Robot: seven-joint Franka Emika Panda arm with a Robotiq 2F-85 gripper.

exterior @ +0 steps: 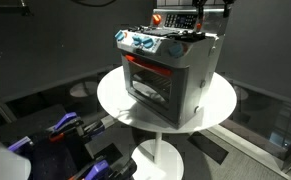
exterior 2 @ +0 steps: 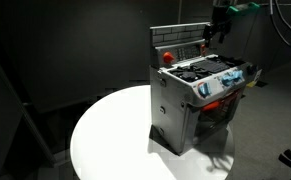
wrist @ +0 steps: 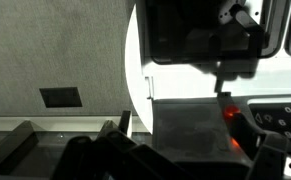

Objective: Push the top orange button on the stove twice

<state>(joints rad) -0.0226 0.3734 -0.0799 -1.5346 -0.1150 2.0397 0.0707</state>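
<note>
The silver-grey toy stove [exterior: 175,75] stands on a round white table [exterior: 115,100], with its red-handled oven window and blue-white knobs facing front; it also shows in an exterior view [exterior 2: 185,110]. Its silver-grey upright back panel [exterior 2: 180,40] carries a red round button [exterior 2: 167,56]. My gripper [exterior 2: 217,34] hangs above the right end of the back panel, fingers pointing down and spread apart, holding nothing; it also shows at the top of an exterior view [exterior: 201,16]. In the wrist view, two orange-lit buttons [wrist: 228,112] glow on a dark strip beside the grey stove surface [wrist: 185,125], above my dark fingers [wrist: 170,162].
The table edge [exterior 2: 95,150] curves round the stove, with dark floor and black curtains behind. A blue and black device [exterior: 65,128] sits low in front of the table. A black cable [exterior 2: 247,8] runs by my wrist.
</note>
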